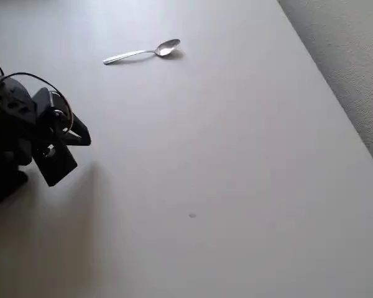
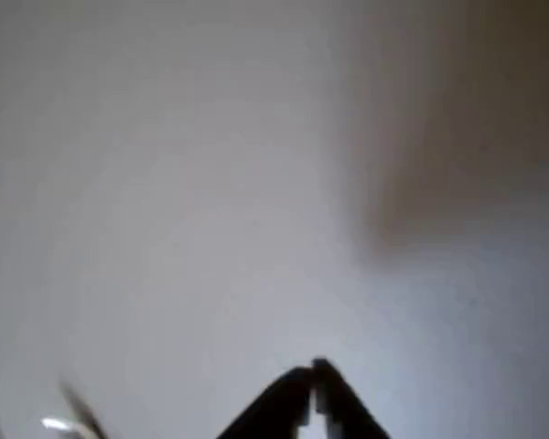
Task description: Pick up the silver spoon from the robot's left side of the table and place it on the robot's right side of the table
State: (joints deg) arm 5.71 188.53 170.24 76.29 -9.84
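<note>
The silver spoon (image 1: 143,53) lies flat on the off-white table (image 1: 248,143) near the far edge in the overhead view, bowl to the right and handle pointing left. My black gripper (image 1: 85,138) hangs at the left side, well below the spoon and apart from it, fingers pointing right. In the wrist view the two dark fingertips meet at the bottom, so the gripper (image 2: 313,377) is shut with nothing in it. A small bright blurred streak (image 2: 57,423) sits at the bottom left corner; I cannot tell what it is.
A tiny dark speck (image 1: 192,215) marks the tabletop below the middle. Grey carpet floor (image 1: 351,56) runs past the table's right edge. The arm's black base and wires (image 1: 12,124) stand at the left edge.
</note>
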